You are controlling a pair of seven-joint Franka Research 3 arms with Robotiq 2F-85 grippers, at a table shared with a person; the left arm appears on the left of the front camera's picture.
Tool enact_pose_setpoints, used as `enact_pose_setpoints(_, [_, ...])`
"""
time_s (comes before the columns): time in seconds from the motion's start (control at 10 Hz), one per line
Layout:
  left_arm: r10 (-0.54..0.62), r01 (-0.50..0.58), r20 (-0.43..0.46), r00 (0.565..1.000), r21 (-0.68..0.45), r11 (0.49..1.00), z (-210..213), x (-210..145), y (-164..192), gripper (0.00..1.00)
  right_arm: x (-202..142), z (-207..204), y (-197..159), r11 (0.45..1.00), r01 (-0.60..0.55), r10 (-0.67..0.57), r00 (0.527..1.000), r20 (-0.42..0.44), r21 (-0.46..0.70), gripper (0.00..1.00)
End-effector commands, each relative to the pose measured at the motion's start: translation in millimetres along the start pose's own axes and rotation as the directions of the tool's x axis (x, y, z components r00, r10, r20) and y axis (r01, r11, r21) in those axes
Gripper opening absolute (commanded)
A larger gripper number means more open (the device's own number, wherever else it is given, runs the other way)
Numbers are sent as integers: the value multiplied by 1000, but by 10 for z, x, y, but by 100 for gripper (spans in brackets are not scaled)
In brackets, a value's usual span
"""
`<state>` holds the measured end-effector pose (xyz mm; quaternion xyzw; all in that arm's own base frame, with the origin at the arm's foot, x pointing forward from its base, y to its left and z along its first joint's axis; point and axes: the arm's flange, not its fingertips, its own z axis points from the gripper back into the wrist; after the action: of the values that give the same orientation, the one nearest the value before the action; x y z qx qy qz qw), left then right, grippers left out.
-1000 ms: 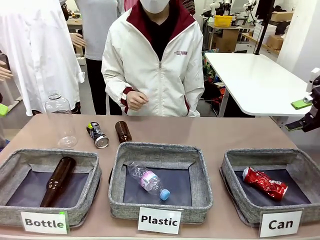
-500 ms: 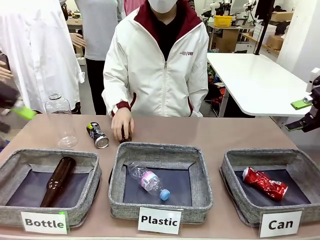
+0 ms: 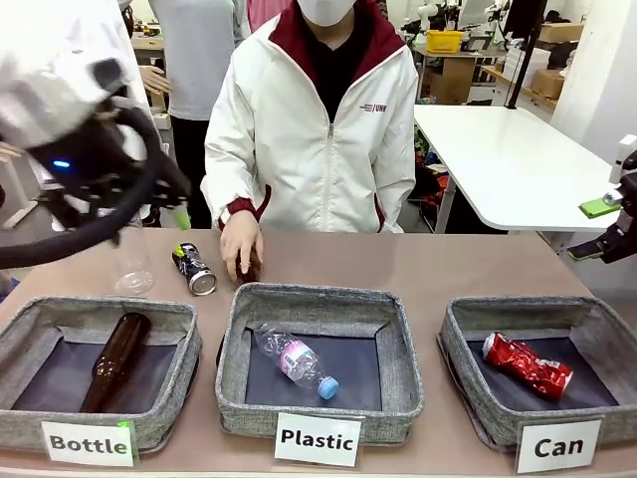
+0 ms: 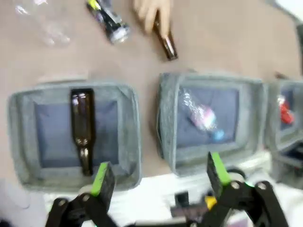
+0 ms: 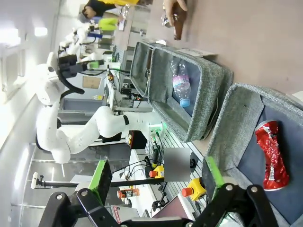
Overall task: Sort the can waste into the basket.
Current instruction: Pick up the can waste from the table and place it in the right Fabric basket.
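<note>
Can basket [image 3: 518, 305] held crushed red can [image 3: 527, 364]; black can [image 3: 193, 269] lay on tabletop [image 3: 448, 269]; left pincer [image 4: 158, 168], right pincer [image 5: 156, 166] both hung wide open, empty.

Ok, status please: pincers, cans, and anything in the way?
Left pincer open, empty. Right pincer open, empty. Crushed shiny red can in grey fabric "Can" basket; black printed can on table. Person's hand on brown glass bottle beside it.
</note>
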<state>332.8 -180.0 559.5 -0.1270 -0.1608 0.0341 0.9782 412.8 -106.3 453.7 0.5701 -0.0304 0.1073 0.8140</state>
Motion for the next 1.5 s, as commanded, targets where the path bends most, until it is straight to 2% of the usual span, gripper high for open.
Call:
enact_pose_setpoints(0.0, [63, -67, 46, 997, 85, 994, 14, 168, -57, 100, -7, 11, -15, 1000, -26, 26, 1000, 4, -11, 100])
enact_pose_setpoints(0.1, [147, -152, 92, 985, 42, 988, 214, 276, 195, 100, -7, 11, -15, 1000, -26, 26, 1000, 4, -11, 100])
enact_pose_setpoints(0.2, [207, -207, 93, 974, -12, 978, 506, 371, 683, 100, -7, 11, -15, 1000, -26, 26, 1000, 4, -11, 100])
enact_pose_setpoints(0.4, [309, -295, 57, 949, -179, 939, 1070, 316, 1862, 100, -7, 11, -15, 1000, -26, 26, 1000, 4, -11, 100])
enact_pose_setpoints(0.6, [407, -385, 13, 913, -299, 873, 1406, 130, 2982, 100, -7, 11, -15, 1000, -26, 26, 1000, 4, -11, 100])
enact_pose_setpoints(0.7, [497, -466, -4, 868, -352, 812, 1423, 40, 3457, 100, -7, 11, -15, 1000, -26, 26, 1000, 4, -11, 100])
enact_pose_setpoints(1.0, [565, -526, -79, 822, -488, 697, 1131, -285, 4106, 100, -7, 11, -15, 1000, -26, 26, 1000, 4, -11, 100])
enact_pose_setpoints(1.1, [564, -526, -95, 821, -512, 679, 1012, -383, 4233, 100, -7, 11, -15, 1000, -26, 26, 1000, 4, -11, 100])
enact_pose_setpoints(1.4, [518, -482, -99, 850, -542, 688, 907, -496, 4266, 100, -7, 11, -15, 1000, -26, 26, 1000, 4, -11, 100])
